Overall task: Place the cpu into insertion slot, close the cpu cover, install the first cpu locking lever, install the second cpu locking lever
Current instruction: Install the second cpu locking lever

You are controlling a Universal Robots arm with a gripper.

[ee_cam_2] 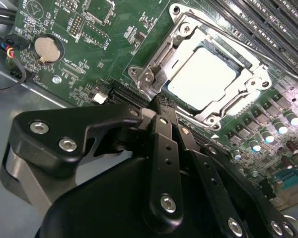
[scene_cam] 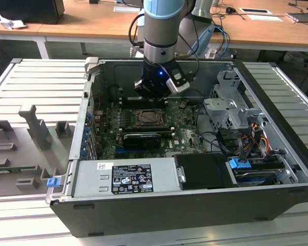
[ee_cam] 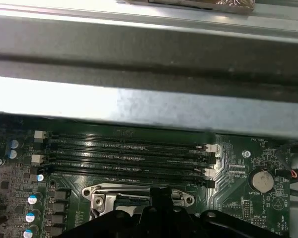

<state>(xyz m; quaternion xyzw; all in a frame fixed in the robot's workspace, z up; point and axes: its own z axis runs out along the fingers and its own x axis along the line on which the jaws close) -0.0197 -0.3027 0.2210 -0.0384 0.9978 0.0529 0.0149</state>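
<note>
In the exterior view we see the gripper (scene_cam: 156,88) inside the open case (scene_cam: 66,154) at centre frame, poised just above the slot (scene_cam: 150,118). In the second wrist view the fingers (ee_cam_2: 161,114) look pressed together with nothing between them, their tip touching or just short of the cover (ee_cam_2: 159,74), upper centre. Right of that, the cpu (ee_cam_2: 203,74) lies seated in the slot, framed by the cover. We judge a slip off the frame edge could scrape the chip or nearby capacitors (ee_cam_2: 268,131).
</note>
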